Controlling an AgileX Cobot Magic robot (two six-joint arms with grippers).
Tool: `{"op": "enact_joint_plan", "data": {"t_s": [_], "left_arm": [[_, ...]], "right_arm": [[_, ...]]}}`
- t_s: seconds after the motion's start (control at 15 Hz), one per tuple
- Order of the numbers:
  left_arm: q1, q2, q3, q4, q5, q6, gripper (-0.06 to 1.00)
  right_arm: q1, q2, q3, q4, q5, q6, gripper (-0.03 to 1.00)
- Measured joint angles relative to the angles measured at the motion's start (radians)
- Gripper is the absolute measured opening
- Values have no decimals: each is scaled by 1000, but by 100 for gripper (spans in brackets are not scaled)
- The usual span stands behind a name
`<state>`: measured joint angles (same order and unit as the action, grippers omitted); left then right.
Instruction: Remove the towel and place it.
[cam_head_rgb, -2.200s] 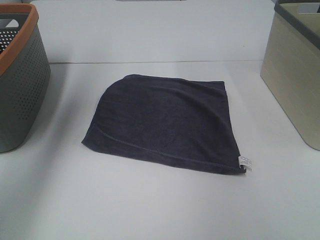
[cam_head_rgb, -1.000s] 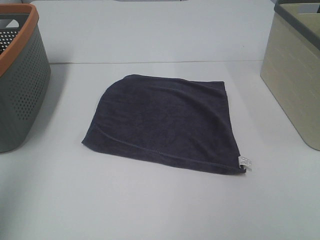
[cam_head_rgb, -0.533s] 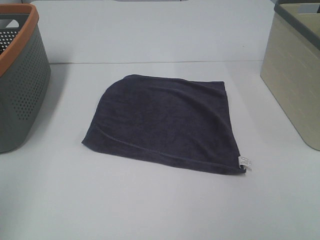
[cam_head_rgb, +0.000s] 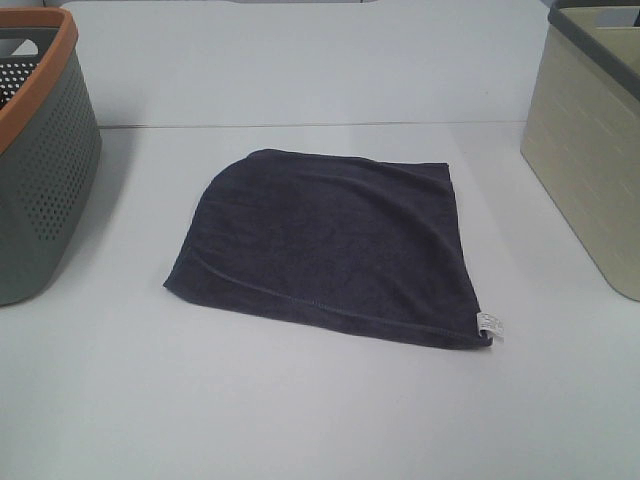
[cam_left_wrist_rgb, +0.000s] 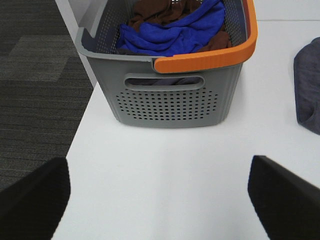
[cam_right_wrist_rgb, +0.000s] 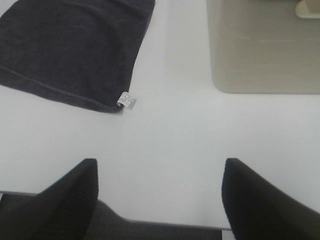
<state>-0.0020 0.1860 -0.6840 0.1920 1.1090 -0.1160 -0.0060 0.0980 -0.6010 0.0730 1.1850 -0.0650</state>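
A: Where is the towel (cam_head_rgb: 330, 245) lying?

B: It's lying flat on the desk (cam_head_rgb: 300, 410), centre of the high view, between the grey basket (cam_head_rgb: 40, 150) at the left edge and the beige basket (cam_head_rgb: 590, 140) at the right edge, touching neither. One far corner is looking rounded or tucked under.

A: Claws?

B: Both are sitting with fingers apart and gripping nothing. The left claw (cam_left_wrist_rgb: 160, 200) is hovering over bare desk facing the grey basket, which is holding blue cloth (cam_left_wrist_rgb: 175, 30) and brown cloth (cam_left_wrist_rgb: 160, 7). The right claw (cam_right_wrist_rgb: 160, 195) is hovering over the near desk edge, with the towel's tagged corner in the upper left of its view. Neither is showing in the high view.

A: How to do the pick well?

B: My guess: the right claw is looking closer. Going for the hemmed corner by the tag, pinching both layers if it's folded, lifting high enough that the cloth is clearing the desk before carrying. Which basket is meant, I'm not able to tell.

A: Any writing?

B: Only the small white label (cam_right_wrist_rgb: 127, 100) at the near right corner; print is too small to read. No brands showing on either basket.
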Motion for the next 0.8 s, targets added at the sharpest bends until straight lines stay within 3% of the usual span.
{"op": "enact_joint_plan", "data": {"t_s": [0.4, 0.53, 0.8], "left_arm": [[0, -165, 152, -201, -21, 116, 91], [3, -189, 184, -211, -48, 125, 91], [3, -191, 185, -203, -56, 126, 91]], "right_arm": [[4, -102, 37, -51, -37, 7, 70], [4, -102, 90, -54, -91, 65, 70], [4, -102, 99, -58, -112, 91, 70]]}}
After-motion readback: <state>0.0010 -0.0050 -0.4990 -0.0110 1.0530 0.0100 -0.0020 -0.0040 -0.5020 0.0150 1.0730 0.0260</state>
